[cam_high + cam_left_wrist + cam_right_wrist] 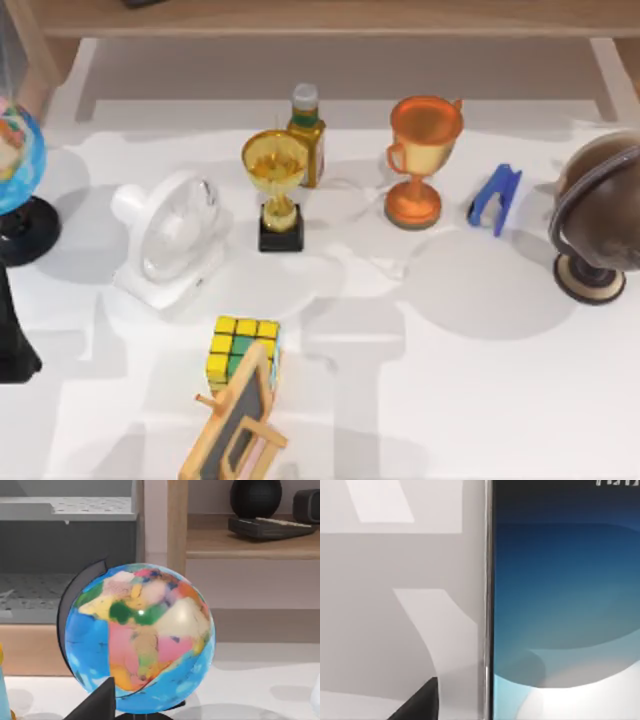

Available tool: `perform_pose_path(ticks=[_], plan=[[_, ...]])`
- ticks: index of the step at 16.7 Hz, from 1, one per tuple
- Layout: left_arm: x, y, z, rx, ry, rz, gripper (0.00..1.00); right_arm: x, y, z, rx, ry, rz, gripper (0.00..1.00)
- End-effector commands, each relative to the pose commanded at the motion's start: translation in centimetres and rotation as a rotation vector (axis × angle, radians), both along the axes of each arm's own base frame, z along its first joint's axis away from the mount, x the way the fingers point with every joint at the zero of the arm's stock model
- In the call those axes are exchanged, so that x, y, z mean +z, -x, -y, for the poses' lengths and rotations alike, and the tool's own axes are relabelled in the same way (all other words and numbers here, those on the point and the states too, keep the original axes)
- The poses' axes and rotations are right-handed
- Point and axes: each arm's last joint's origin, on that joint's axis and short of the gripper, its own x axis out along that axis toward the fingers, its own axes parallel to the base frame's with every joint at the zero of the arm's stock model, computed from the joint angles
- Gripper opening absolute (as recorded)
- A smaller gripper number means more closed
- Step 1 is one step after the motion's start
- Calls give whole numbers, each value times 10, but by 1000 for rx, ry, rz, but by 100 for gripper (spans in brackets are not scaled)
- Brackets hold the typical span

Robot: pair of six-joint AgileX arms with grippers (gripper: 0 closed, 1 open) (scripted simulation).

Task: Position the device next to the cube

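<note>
Phone (565, 605) lay flat on the white surface (395, 630), close under the right wrist camera, screen up, ready for a grasp from above. Going left to right across the top view: the fan (170, 240), then the cube (240, 350) just behind the easel (235, 425). Neither tool's opening could be told.
</note>
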Motion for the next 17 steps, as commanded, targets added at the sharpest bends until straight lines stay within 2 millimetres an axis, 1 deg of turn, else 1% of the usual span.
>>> perform_pose_path(ticks=[1,3,7,12,13,17], plan=[[0,0,0,0,0,0,100,11,-1,1,1,7,18,0],[0,0,0,0,0,0,100,14,-2,1,1,7,19,0],[0,0,0,0,0,0,100,29,-1,1,1,7,18,0],[0,0,0,0,0,0,100,30,-1,0,0,4,15,0],[0,0,0,0,0,0,100,33,-3,0,3,10,23,0],[0,0,0,0,0,0,100,59,-17,-10,38,45,76,0]])
